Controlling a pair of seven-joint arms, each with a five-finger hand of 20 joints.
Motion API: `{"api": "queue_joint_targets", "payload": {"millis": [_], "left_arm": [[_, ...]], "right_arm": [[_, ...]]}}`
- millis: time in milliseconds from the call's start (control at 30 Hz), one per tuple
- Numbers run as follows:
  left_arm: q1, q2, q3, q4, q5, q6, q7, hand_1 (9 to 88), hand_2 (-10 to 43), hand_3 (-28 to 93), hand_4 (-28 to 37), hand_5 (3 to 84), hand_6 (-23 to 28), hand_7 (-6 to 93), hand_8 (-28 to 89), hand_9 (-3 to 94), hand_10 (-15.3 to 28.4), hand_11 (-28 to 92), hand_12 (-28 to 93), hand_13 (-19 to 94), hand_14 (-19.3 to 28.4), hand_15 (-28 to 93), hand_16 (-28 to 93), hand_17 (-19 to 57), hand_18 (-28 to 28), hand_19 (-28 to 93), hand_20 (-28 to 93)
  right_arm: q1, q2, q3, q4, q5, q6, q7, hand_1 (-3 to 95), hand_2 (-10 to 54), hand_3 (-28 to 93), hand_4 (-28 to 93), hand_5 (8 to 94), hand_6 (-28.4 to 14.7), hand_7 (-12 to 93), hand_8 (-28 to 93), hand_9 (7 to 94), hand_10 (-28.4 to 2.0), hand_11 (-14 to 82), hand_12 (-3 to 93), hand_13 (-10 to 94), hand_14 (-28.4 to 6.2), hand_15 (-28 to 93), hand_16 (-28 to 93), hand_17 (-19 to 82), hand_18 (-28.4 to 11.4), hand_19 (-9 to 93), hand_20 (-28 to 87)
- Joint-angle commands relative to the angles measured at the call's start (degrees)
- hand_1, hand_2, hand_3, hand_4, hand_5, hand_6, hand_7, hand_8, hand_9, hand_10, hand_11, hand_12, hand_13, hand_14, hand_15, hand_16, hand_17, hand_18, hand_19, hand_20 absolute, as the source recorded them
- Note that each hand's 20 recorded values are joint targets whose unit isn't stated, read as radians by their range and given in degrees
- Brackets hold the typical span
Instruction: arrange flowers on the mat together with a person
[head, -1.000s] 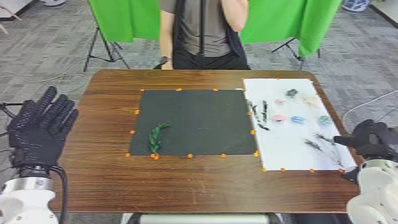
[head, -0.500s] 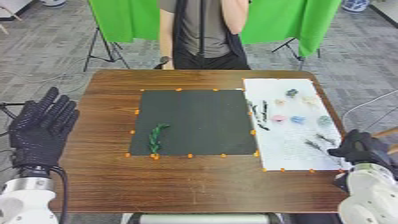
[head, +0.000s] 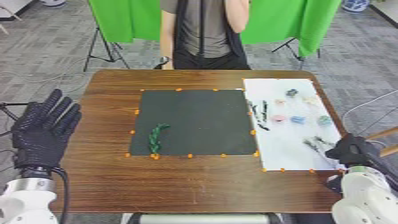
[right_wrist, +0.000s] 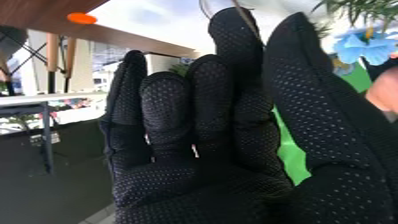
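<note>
In the head view, my right hand is at the right edge of the white sheet, beside the thin feathery sprigs. My left hand is left of the table with straight fingers. One green leafy sprig lies on the dark mat. Pink and blue flowers lie on the white sheet near dark narrow stems. In the right wrist view, my right hand has extended fingers, with a thin stem close to one fingertip and a blue flower beyond the thumb.
The brown table surrounds both mats. Orange markers line the mat edges. More small flowers lie at the far end of the white sheet. A wooden-legged object stands off the table's right side.
My right hand has moved left and towards the near side, closer to the feathery sprigs. My left hand has barely moved, and the flowers look unchanged.
</note>
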Motion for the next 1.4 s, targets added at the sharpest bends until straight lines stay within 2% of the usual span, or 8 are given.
{"api": "queue_joint_targets", "payload": {"millis": [33, 300, 500, 667, 867, 1100, 1167, 1400], "left_arm": [[0.78, -0.52, 0.41, 0.19, 0.11, -0.4, -0.71, 22.6, 17.1, 72, -28.3, 37.4, 6.3, 9.6, -9, 26.4, 12.9, 16, 4, 19, 13.3, 23, -7, -5.2, 10.2, 29, 8], [1.32, -0.65, 0.32, 0.0, 0.1, -0.19, -0.59, 22.5, 16.9, 72, -28.3, 37.4, 6.4, 9.4, -9, 26.3, 12.9, 15, 4, 19, 13.5, 24, -7, -5.3, 10.4, 30, 8], [1.17, -0.5, 0.85, 0.06, 0.38, -0.37, -1.17, 22.6, 16.9, 72, -28.3, 37.4, 6.4, 9.4, -9, 26.3, 12.9, 15, 5, 19, 13.6, 24, -7, -5.3, 10.4, 30, 8], [0.66, -0.2, 1.18, 0.34, -0.02, 0.22, -1.38, 22.6, 16.9, 72, -28.3, 37.3, 6.5, 9.3, -9, 26.4, 12.9, 15, 5, 19, 13.4, 24, -7, -5.2, 10.3, 29, 8], [-0.39, 0.11, 1.95, 0.9, 0.48, -0.55, -2.36, 22.6, 16.8, 73, -28.3, 37.4, 6.6, 9.2, -9, 26.4, 12.9, 15, 5, 19, 13.3, 24, -7, -5.1, 10.3, 29, 8], [-1.63, 0.74, 3.56, 1.45, 0.53, -0.89, -3.17, 23.2, 17.4, 74, -28.3, 37.4, 6.6, 9.1, -9, 26.4, 13.0, 15, 4, 19, 13.0, 24, -7, -5.1, 10.3, 29, 8], [-2.03, 0.95, 4.1, 1.39, 0.45, -0.5, -3.31, 23.2, 17.3, 74, -28.3, 37.4, 6.6, 9.1, -9, 26.3, 13.0, 15, 4, 19, 13.0, 24, -7, -5.1, 10.3, 29, 8], [-3.6, 1.52, 6.08, 1.88, 0.19, -0.03, -4.54, 24.0, 17.4, 76, -28.3, 37.4, 6.5, 9.2, -9, 26.3, 13.0, 15, 5, 19, 13.1, 24, -7, -5.1, 10.3, 29, 8]], "right_arm": [[0.86, 0.18, -1.89, -2.24, 0.9, 4.54, 3.25, 52.1, -7.7, 68, -27, 72.2, -0.3, 38, 9, 64.4, -12.7, 54.1, 58.9, 52, -15.8, 74, 51, 24, -21.3, 72, 38], [2.81, 2.18, -4.37, -5.06, -0.71, 9.36, 2.38, 53.6, -8.9, 69, -27, 74.5, -1.3, 37, 10, 66.5, -13.3, 52.6, 59.5, 53, -16.0, 74, 50, 24, -21.8, 73, 38], [5.64, 3.65, -7.02, -8.84, -0.88, 13.61, 3.46, 52.3, -9.4, 70, -23, 75.4, -1.2, 36, 12, 67.7, -13.5, 52.0, 60.0, 54, -16.1, 74, 50, 25, -22.2, 73, 38], [15.3, 3.6, -15.6, -6.05, 1.83, 18.15, 5.69, 51.9, -9.5, 70, -22, 76.5, -1.3, 35, 14, 68.3, -13.9, 52.1, 60.1, 55, -16.6, 74, 50, 25, -22.8, 74, 38], [27.62, 0.38, -29.66, -2.72, 0.43, 22.8, 9.66, 51.3, -9.5, 71, -20, 77.4, -1.5, 34, 16, 69.1, -14.9, 53.3, 59.1, 56, -17.9, 75, 49, 26, -24.6, 76, 37], [34.58, -8.07, -37.55, 0.43, 0.98, 19.88, 7.62, 51.0, -9.5, 71, -18, 77.6, -1.8, 35, 17, 69.6, -15.8, 54.9, 57.6, 57, -19.0, 76, 49, 26, -26.3, 78, 36], [35.38, -10.14, -38.09, 1.03, 2.05, 16.63, 6.76, 51.0, -9.5, 71, -18, 77.7, -1.9, 35, 17, 69.5, -15.8, 55.1, 57.6, 57, -19.0, 76, 48, 26, -26.3, 79, 35], [38.73, -16.15, -42.74, 4.17, 2.45, 13.66, 5.91, 50.7, -9.5, 71, -18, 77.1, -2.4, 35, 17, 69.0, -16.2, 54.6, 57.8, 56, -19.3, 76, 48, 26, -26.6, 79, 34]]}}
